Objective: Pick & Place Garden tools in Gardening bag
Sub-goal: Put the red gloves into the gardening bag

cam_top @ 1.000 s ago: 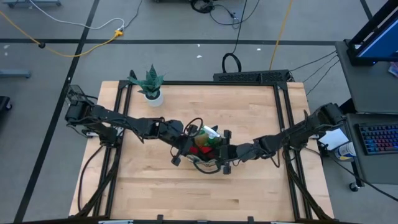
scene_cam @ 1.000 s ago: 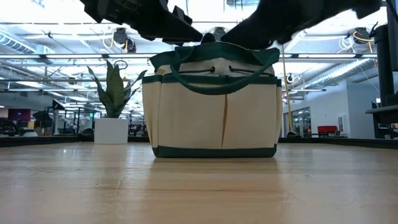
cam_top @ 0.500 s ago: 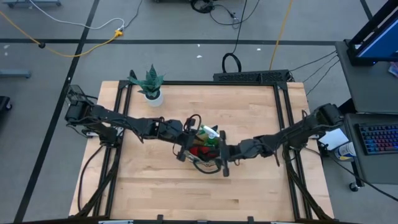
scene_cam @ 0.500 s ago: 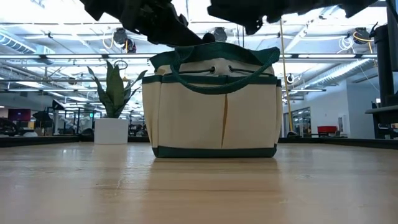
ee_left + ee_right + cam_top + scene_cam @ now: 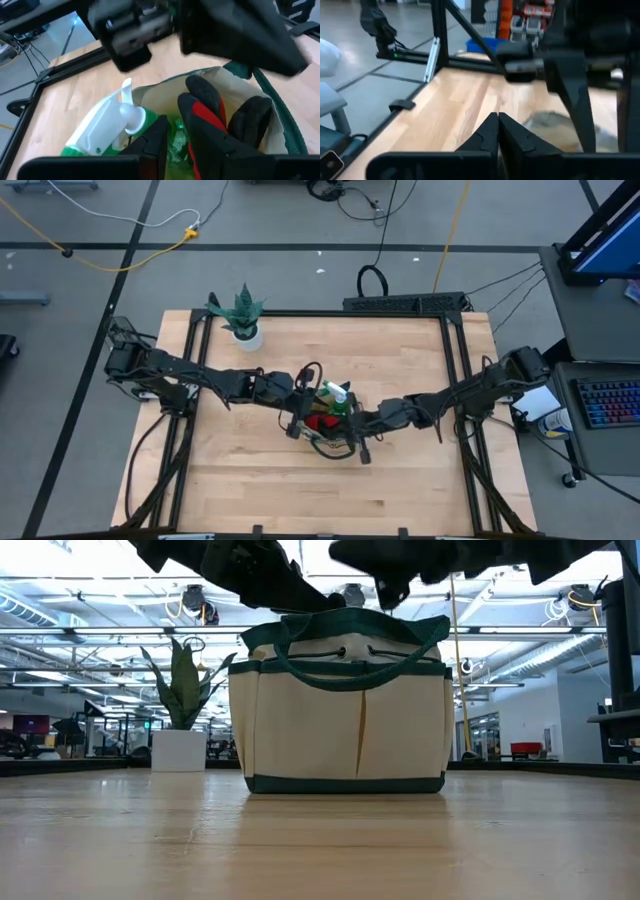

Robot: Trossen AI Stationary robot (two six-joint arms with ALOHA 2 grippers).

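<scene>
The bag point(image 5: 345, 705) is sitting upright near the middle of the table point(image 5: 400, 490), its wide side facing the low camera, a dark green band running along its base and a dark green handle point(image 5: 345, 675) drooping across its front. Its mouth is facing straight up (the high view is looking down into it).

Inside the bag, a spray bottle point(image 5: 107, 127) is lying tilted, its long axis slanting from the green body low in the bag up to the white nozzle, which is pointing toward the rim nearer the plant. Beside it, a red and black item point(image 5: 207, 117) is standing more or less on end, its rounded tips pointing up out of the mouth. In the high view the two are showing as a green patch and a red patch point(image 5: 320, 421) side by side.

The left gripper point(image 5: 297, 418) is hovering over the bag's left rim; its fingers are slightly parted. The right gripper point(image 5: 360, 438) is hanging over the right rim, its two fingers point(image 5: 492, 132) pressed together with nothing between them.

Farther back, near the table's far left corner, a spiky plant point(image 5: 240, 312) in a white pot is standing well apart from the bag.
</scene>
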